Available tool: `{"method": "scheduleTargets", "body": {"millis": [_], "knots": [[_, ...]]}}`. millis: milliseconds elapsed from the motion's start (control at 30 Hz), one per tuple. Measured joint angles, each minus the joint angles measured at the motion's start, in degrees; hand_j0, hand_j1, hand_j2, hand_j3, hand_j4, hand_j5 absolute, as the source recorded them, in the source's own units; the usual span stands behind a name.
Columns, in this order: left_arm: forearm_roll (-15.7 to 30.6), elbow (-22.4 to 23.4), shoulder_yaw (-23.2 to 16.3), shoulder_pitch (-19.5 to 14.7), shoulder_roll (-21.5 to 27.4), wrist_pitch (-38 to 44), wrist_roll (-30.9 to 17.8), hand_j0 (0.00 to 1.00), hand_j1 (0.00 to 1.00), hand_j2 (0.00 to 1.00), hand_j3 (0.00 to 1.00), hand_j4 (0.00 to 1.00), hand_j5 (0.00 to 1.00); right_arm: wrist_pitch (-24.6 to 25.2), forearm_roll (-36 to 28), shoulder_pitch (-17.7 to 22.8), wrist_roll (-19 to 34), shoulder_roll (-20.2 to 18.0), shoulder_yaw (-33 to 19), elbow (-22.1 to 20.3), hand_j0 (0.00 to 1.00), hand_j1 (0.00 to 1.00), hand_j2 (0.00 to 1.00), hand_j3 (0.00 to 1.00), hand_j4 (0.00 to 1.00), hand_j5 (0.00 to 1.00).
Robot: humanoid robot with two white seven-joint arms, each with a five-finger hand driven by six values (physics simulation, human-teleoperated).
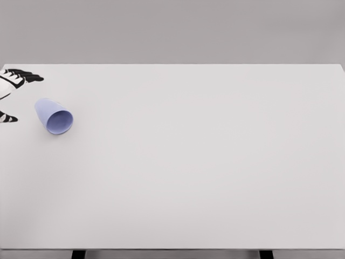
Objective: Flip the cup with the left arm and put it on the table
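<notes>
Head view: one render of a pale tabletop (205, 162) under a grey wall
Cup (53, 115): light blue, lying on its side near the tabletop's far left, mouth turned toward the camera and slightly right
Left robot hand (12, 91): at the left edge, just beside the cup, apart from it, black fingers (27, 75) spread, holding nothing
Right arm: out of view
</notes>
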Motion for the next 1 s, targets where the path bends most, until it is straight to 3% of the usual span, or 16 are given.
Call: {"method": "scheduleTargets", "body": {"millis": [100,267,367,533,1000], "knots": [[-6.4,0.5,0.0,-3.1,-2.0,0.0,-1.6,1.00,1.00,1.00,1.00,1.00,1.00,0.0,0.0,0.0,0.0,0.0,0.0,0.0,1.00,1.00,1.00,1.00,1.00,1.00],[-21.5,3.5,-1.1,-8.0,-6.0,0.0,-5.6,1.00,1.00,1.00,1.00,1.00,1.00,0.0,0.0,0.0,0.0,0.0,0.0,0.0,1.00,1.00,1.00,1.00,1.00,1.00],[-25.8,5.1,-2.9,-9.9,-7.4,0.0,-6.2,1.00,1.00,1.00,1.00,1.00,1.00,0.0,0.0,0.0,0.0,0.0,0.0,0.0,1.00,1.00,1.00,1.00,1.00,1.00],[-27.8,5.5,-6.2,-11.8,-9.1,0.0,-6.4,1.00,1.00,1.00,1.00,1.00,1.00,0.0,0.0,0.0,0.0,0.0,0.0,0.0,1.00,1.00,1.00,1.00,1.00,1.00],[-31.8,5.9,-8.2,-11.9,-14.7,0.0,-6.4,1.00,1.00,1.00,1.00,1.00,1.00,0.0,0.0,0.0,0.0,0.0,0.0,0.0,1.00,1.00,1.00,1.00,1.00,1.00]]}}
